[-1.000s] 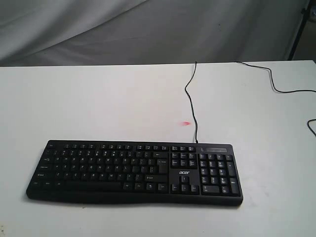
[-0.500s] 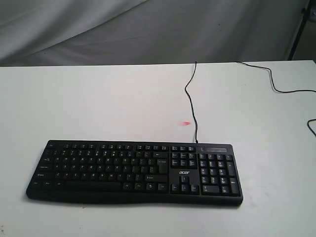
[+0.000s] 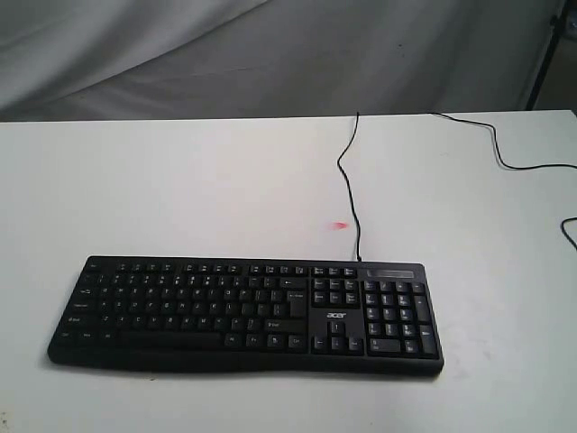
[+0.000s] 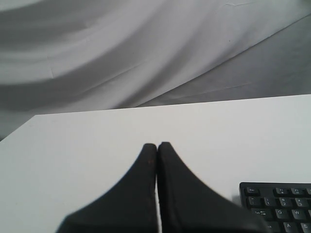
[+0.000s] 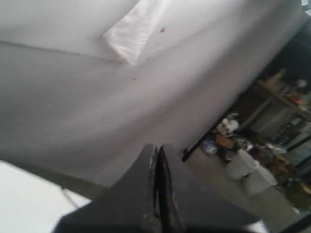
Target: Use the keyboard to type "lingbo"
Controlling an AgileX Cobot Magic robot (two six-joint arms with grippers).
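Note:
The black keyboard (image 3: 248,312) with number pad and white "acer" logo lies flat on the white table (image 3: 180,189), near its front edge; its thin cable (image 3: 347,180) runs back to the far edge. Neither arm shows in the exterior view. In the left wrist view my left gripper (image 4: 157,144) is shut with nothing in it, above bare table, and a corner of the keyboard (image 4: 279,204) shows off to one side. My right gripper (image 5: 158,146) is shut and empty too, tilted up at the grey backdrop; no keyboard shows in its view.
A small red mark (image 3: 339,225) sits on the table behind the keyboard. A second black cable (image 3: 505,158) snakes across the right rear of the table. A grey cloth backdrop (image 3: 270,54) hangs behind. Shelves with clutter (image 5: 257,136) show past the right gripper.

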